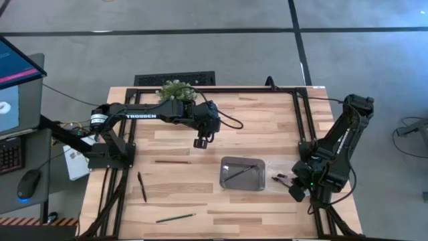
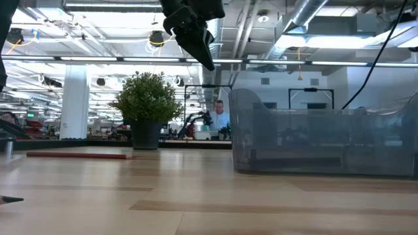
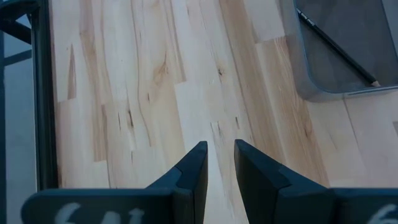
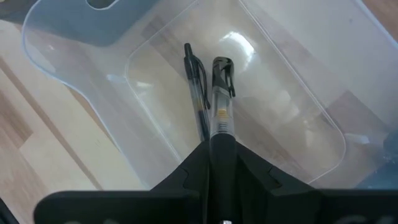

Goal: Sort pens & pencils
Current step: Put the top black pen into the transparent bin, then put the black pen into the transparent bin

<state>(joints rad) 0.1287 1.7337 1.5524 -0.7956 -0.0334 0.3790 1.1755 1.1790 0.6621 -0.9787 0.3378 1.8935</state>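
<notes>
**Where things lie on your table**

Your metal tray (image 1: 242, 173) sits right of centre with a pencil (image 1: 241, 173) in it. Just right of it, the clear bin (image 4: 249, 93) holds a pen (image 4: 198, 93). Another pen (image 1: 142, 187) and pencil (image 1: 175, 217) lie front left.

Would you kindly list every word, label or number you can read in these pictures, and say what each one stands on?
"TROSSEN" in white letters on the left arm, seen from above.
White markings on the left gripper's housing in the left wrist view: cut off, unreadable.
Monitor beside the table: content too small to read.
Nothing else legible.
</notes>
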